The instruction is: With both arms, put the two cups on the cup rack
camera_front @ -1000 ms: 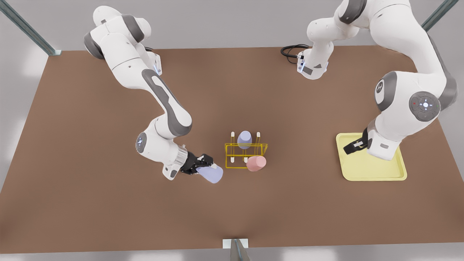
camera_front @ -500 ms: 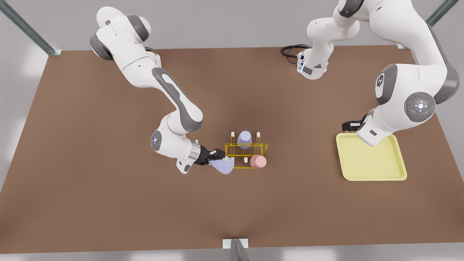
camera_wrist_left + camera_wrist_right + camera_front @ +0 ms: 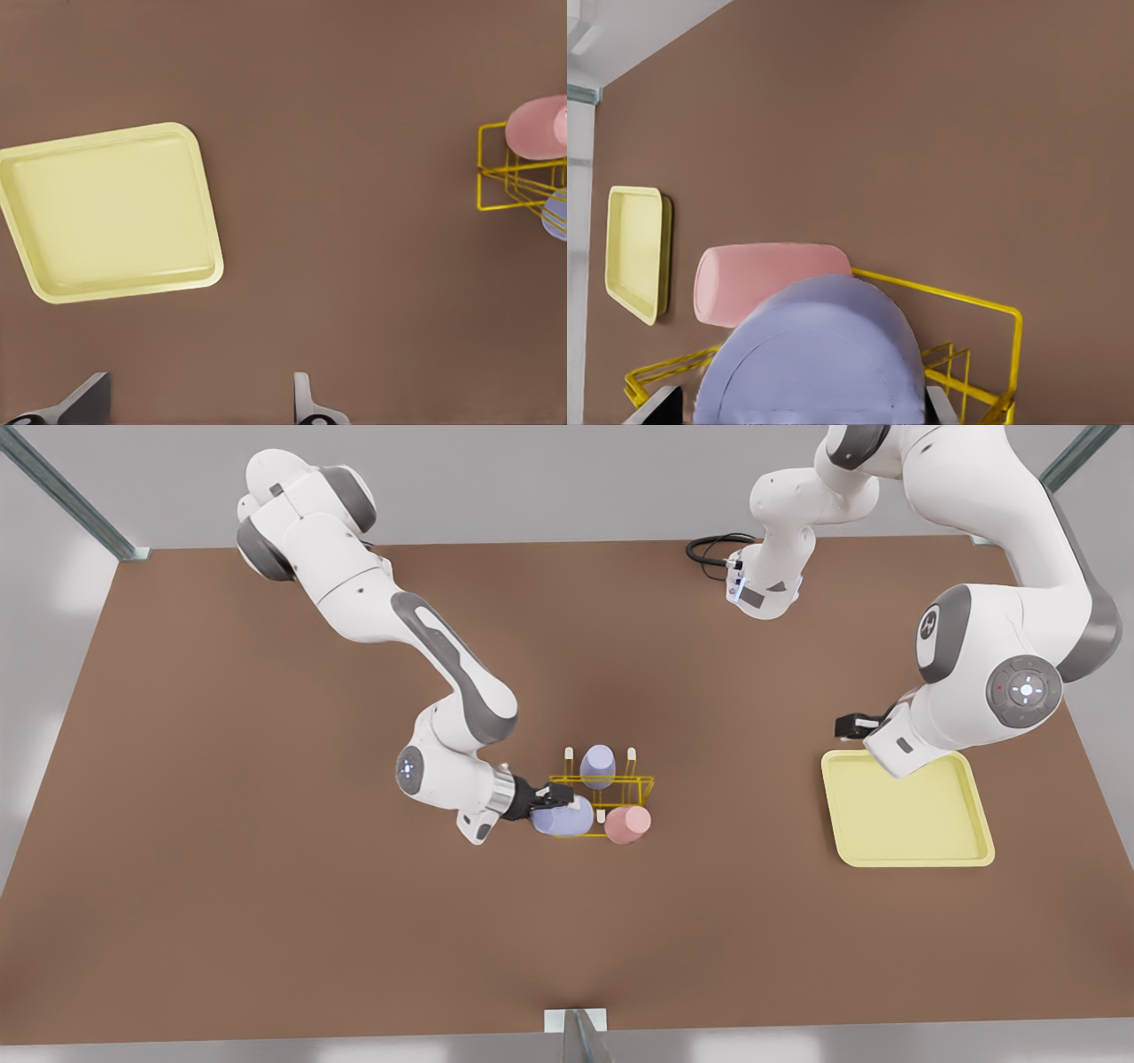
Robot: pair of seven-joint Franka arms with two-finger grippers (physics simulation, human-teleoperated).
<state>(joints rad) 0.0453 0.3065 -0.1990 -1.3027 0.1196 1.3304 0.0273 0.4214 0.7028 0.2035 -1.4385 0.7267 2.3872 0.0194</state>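
the right gripper [image 3: 551,804] has its fingers [image 3: 656,409] pinched on the lavender cup [image 3: 563,816], one either side of the cup's wide body, and holds it tipped on its side at the cup rack [image 3: 602,794], over the rack's near corner on the front view's left. from the right wrist view the cup's rounded wall sits just above the yellow wire, with the pink cup [image 3: 628,824] right beside it on the rack's near row, lying tilted over a peg. a second lavender cup [image 3: 598,766] stands on the rack's far row.

the left gripper [image 3: 852,725] waits well away from the rack, just off the yellow tray [image 3: 907,851], its fingers [image 3: 310,407] spread and empty.

judging from this, the placing of the last cup is nearly done, and the risks are close ones. the held cup is almost touching the pink one, so a sideways push could knock it off its peg. the mouth has to find a peg; if it lands on wire instead, the cup may roll off on release. the rack looks light, so pressing down could shift or tip it.
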